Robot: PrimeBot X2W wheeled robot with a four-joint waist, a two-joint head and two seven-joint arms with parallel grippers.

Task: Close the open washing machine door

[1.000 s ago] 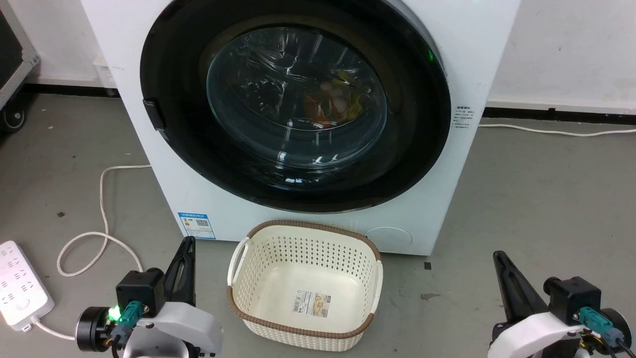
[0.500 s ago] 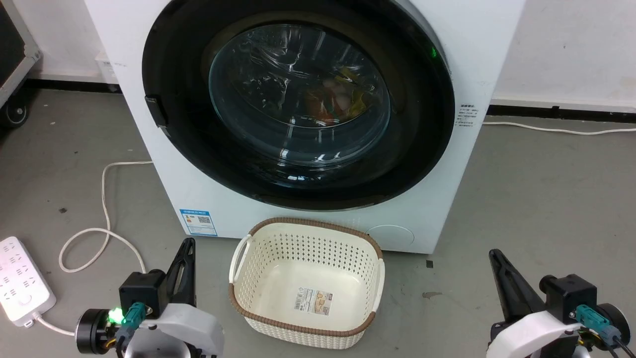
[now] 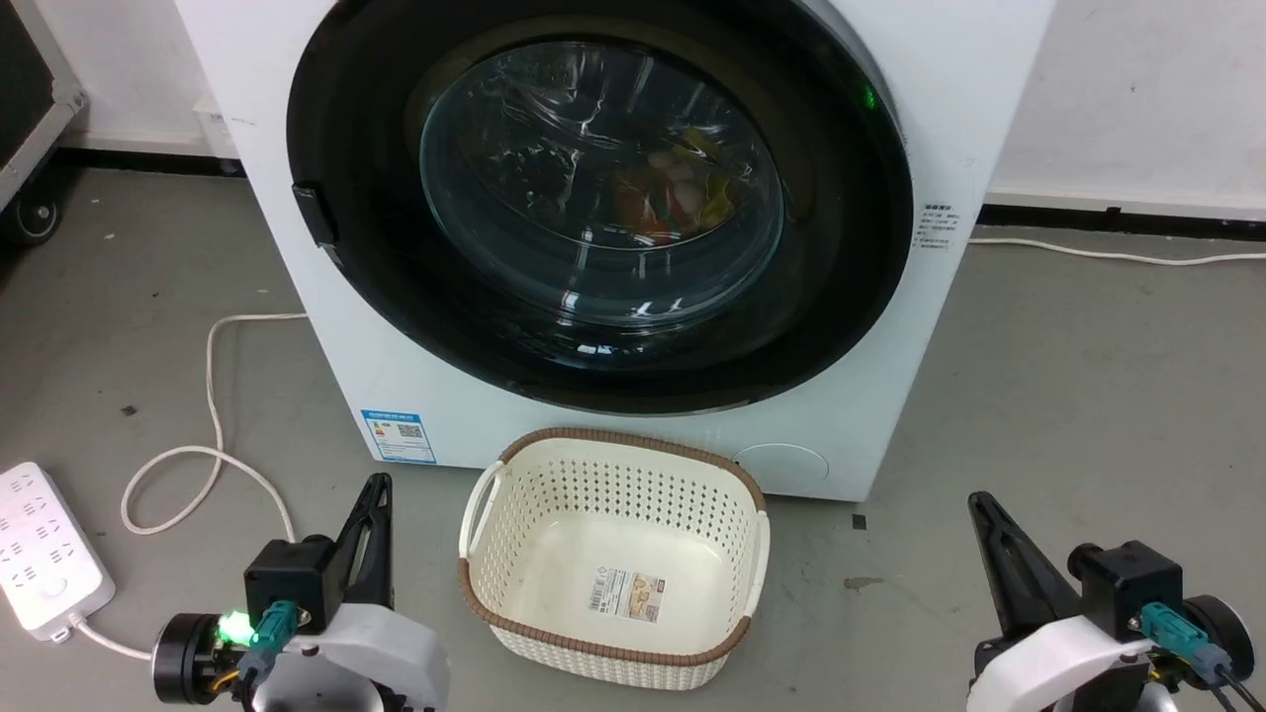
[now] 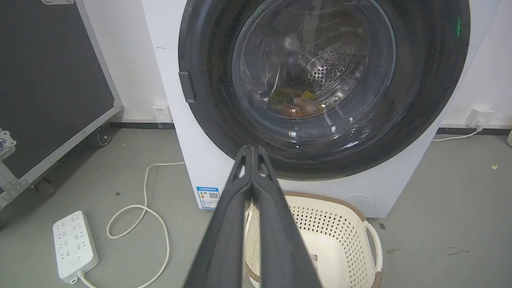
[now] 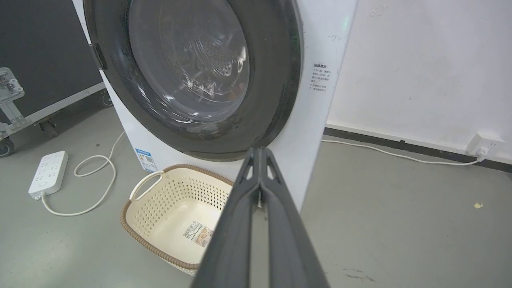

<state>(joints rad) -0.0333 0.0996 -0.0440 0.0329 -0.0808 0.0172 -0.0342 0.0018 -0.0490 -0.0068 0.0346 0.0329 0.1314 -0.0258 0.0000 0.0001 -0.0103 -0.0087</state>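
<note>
Left wrist: perforated drum [image 4: 334, 72] behind door [image 4: 422, 100]

Grey floor [image 3: 1088, 396]; white wall [image 3: 1137, 99], black skirting [image 3: 1118, 218]; black wheeled case [image 4: 48, 80] left; white power strip [image 3: 45, 544].

Before you: one white front-loading washing machine [image 3: 851, 415], one round glossy black-framed glass door [image 3: 603, 188], one cream perforated plastic basket with a brown woven rim [image 3: 623, 437], one white power strip [image 3: 45, 549], and two dark-fingered grippers, the left gripper [image 3: 376, 487] and the right gripper [image 3: 979, 502].
</note>
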